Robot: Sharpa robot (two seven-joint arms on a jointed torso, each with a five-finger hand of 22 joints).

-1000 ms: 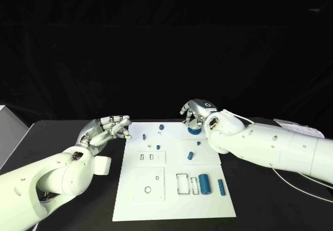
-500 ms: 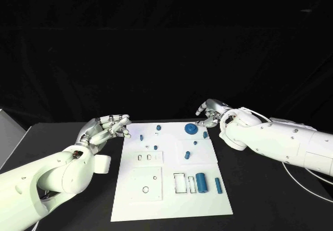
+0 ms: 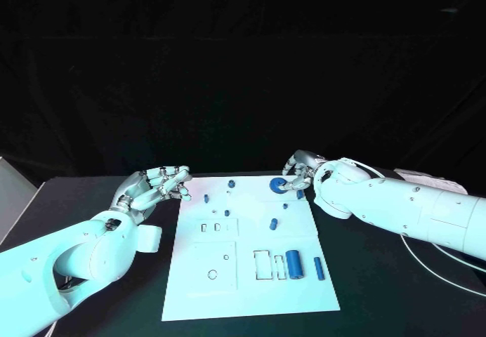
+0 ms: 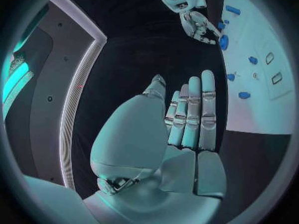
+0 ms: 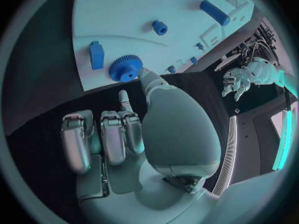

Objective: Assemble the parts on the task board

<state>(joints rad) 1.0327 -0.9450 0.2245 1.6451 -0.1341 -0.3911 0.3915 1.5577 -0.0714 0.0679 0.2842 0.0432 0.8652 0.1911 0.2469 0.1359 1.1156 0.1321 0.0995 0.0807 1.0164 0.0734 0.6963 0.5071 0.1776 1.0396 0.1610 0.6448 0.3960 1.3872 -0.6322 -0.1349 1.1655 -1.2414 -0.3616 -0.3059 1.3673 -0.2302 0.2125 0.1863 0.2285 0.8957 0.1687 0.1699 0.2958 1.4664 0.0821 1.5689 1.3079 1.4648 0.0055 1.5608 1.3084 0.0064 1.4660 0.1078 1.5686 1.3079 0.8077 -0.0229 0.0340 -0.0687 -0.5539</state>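
Observation:
The white task board (image 3: 253,295) lies in the middle of the black table. A blue gear (image 3: 279,185) lies flat near its far right corner. My right hand (image 3: 302,172) is just right of the gear, fingers curled in; in the right wrist view its thumb tip touches the rim of the gear (image 5: 125,67), beside a small blue block (image 5: 96,55). Nearer on the board lie a blue peg (image 3: 273,225), a thick cylinder (image 3: 295,264) and a slim bar (image 3: 319,268). My left hand (image 3: 162,184) hovers off the board's far left corner, fingers partly curled, holding nothing.
Small blue pieces (image 3: 231,184) stand along the board's far left part, with empty slots (image 3: 213,227) and a round hole (image 3: 213,274) nearer me. A white box (image 3: 8,189) stands at the table's left edge. A cable (image 3: 446,256) runs along the right side.
My right hand drew away to the right, leaving the gear on the board, then came back so its thumb meets the gear. The left hand has stayed put.

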